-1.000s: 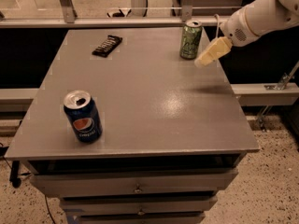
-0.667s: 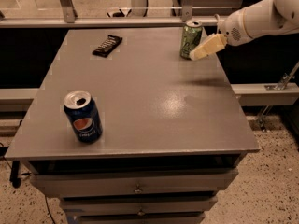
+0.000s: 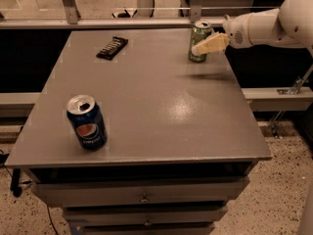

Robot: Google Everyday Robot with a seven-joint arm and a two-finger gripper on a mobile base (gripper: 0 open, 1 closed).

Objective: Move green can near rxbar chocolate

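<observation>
Your claw (image 3: 201, 47) is at the green can (image 3: 199, 33), far right; whether it's clamped, I can't tell. Secure the can, then carry it left to the bar (image 3: 112, 47).

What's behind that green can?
The table's back edge and a metal rail; the green can hides a stretch of it. The hand sits at the can's right side, covering part.
</observation>
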